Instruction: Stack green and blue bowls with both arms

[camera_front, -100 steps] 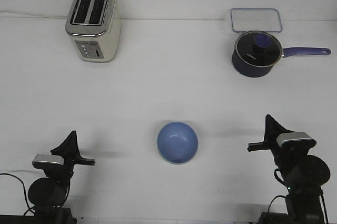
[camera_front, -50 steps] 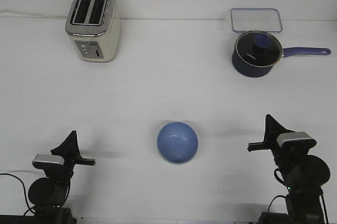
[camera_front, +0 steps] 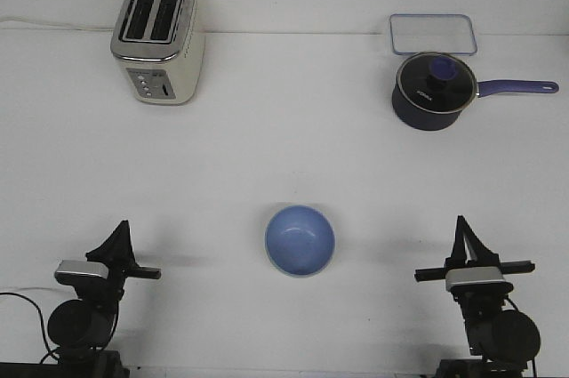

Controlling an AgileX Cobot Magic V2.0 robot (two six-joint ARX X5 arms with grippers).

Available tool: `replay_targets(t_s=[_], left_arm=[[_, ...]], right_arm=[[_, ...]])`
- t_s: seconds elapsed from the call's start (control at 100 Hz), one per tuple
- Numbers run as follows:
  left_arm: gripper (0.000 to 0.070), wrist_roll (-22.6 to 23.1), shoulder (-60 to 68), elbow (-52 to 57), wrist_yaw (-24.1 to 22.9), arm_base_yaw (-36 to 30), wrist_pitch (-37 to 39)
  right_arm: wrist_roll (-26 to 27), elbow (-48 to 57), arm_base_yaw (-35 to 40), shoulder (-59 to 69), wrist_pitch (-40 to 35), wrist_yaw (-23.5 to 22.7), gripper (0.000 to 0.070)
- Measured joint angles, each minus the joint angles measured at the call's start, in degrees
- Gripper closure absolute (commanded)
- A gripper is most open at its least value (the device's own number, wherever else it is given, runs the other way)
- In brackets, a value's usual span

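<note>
The blue bowl [camera_front: 300, 240] stands upright on the white surface [camera_front: 284, 156], near the middle of the near edge, between the two tools and well apart from both. Its opening faces up and it looks empty. A green bowl cannot be made out; a thin pale rim shows along the lower edge of the blue bowl, but what it is cannot be told.

The left tool [camera_front: 118, 240] is near the near left corner and the right tool [camera_front: 462, 236] near the near right corner. Both point about level, toward the far side, and touch nothing. The fingers of both are closed.

At the far left corner stands a cream toaster [camera_front: 157, 40]. At the far right corner stands a dark saucepan [camera_front: 433, 89] with a glass lid, and behind it a clear container [camera_front: 432, 33]. The small writing on the lid is too small to read.
</note>
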Motion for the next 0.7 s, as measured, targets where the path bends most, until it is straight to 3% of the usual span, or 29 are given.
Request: replay_targets(t_s=[0.24,0.7], left_arm=[[0.0685,0.0,0.0,0.0,0.0,0.0,0.0],[0.0685,0.0,0.0,0.0,0.0,0.0,0.0]], right_arm=[[-3.4,-9.9,0.0,-5.5,-0.2,0.5,0.0700],[-2.2,-9.9,-0.2,-5.5,0.0,2.1,0.0700]])
